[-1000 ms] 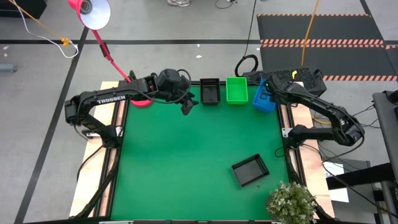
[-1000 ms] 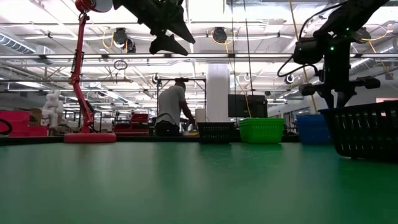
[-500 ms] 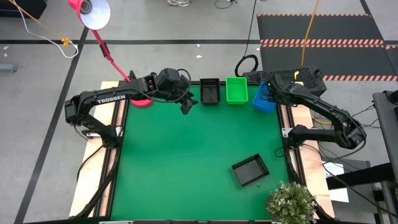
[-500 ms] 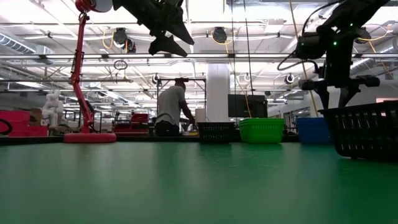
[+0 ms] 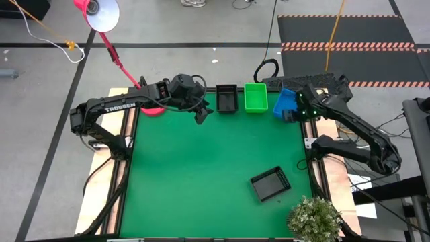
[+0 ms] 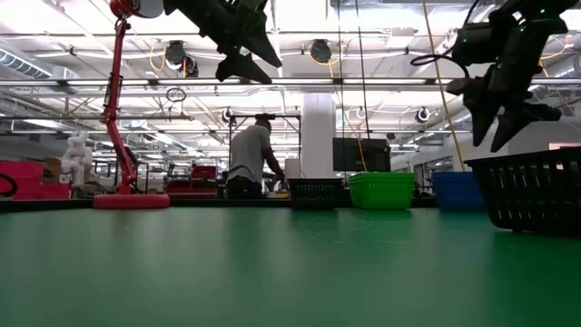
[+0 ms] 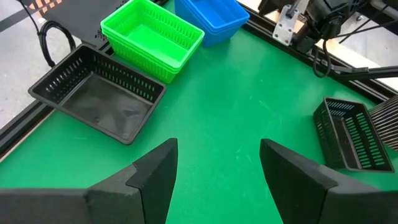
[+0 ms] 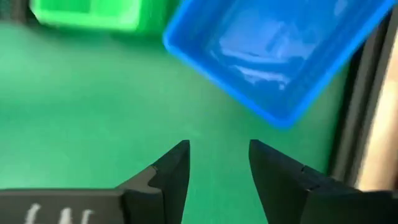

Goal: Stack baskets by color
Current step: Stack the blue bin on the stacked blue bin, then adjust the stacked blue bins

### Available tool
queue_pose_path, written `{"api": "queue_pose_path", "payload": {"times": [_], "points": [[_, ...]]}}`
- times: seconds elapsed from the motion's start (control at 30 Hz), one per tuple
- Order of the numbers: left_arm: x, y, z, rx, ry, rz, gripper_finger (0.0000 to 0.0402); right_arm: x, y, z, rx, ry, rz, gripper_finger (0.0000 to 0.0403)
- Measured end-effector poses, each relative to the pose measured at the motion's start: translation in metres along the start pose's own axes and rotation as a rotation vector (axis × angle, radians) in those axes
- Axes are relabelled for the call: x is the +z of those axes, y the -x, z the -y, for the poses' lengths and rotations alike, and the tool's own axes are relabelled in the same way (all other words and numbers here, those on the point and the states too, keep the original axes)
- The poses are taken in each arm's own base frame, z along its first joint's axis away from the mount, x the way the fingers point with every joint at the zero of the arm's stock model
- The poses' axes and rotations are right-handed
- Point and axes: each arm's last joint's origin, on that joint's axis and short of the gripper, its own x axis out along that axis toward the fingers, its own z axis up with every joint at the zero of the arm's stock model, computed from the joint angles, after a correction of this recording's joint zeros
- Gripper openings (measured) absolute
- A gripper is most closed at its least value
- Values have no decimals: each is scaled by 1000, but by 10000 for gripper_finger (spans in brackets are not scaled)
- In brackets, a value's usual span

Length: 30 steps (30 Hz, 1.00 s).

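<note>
Along the table's far edge stand a black basket (image 5: 226,98), a green basket (image 5: 256,97) and a blue basket (image 5: 283,101), each resting on its bottom. The left wrist view shows the same row: the black basket (image 7: 99,93), the green basket (image 7: 152,37) and the blue basket (image 7: 211,14). A second black basket (image 5: 270,183) lies near the right front. My right gripper (image 8: 217,162) hangs open just on the near side of the blue basket (image 8: 280,56), holding nothing. My left gripper (image 7: 217,168) is open in the air, left of the far black basket.
A red lamp rises from its round pink base (image 5: 153,109) at the far left corner. A potted plant (image 5: 314,218) stands at the near right corner. The green mat (image 5: 201,168) is bare in the middle and on the left. A person (image 6: 250,159) works in the room behind.
My right gripper has opened, letting go of the blue basket. It has then risen, drawn back toward the table's near right side and rolled. The blue basket stays on the mat at the far right.
</note>
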Motion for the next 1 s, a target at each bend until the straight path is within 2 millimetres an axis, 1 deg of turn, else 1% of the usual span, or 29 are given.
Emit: {"api": "queue_pose_path", "payload": {"times": [0.07, 0.17, 0.33, 0.47, 0.53, 0.73, 1.0], "points": [[0, 0, 0, 0, -12, 0, 227, -2, -2, 1, -8, 33, -26, 144], [0, 0, 0, 1, -35, 1, 227, -4, -11, 3, 7, 86, -90, 126], [0, 0, 0, 0, -42, 2, 227, -8, -33, 8, -48, 98, -163, 95], [0, 0, 0, 2, -35, 2, 227, -7, -50, 12, -135, 98, -168, 69], [0, 0, 0, 15, -17, 6, 227, -6, -56, 14, -186, 101, -162, 57], [1, 0, -1, 25, 32, 10, 227, 4, -64, 13, -270, 124, -78, 28], [-1, -1, 4, 68, 104, 23, 227, 12, -65, 13, -352, 215, 29, 6]]}}
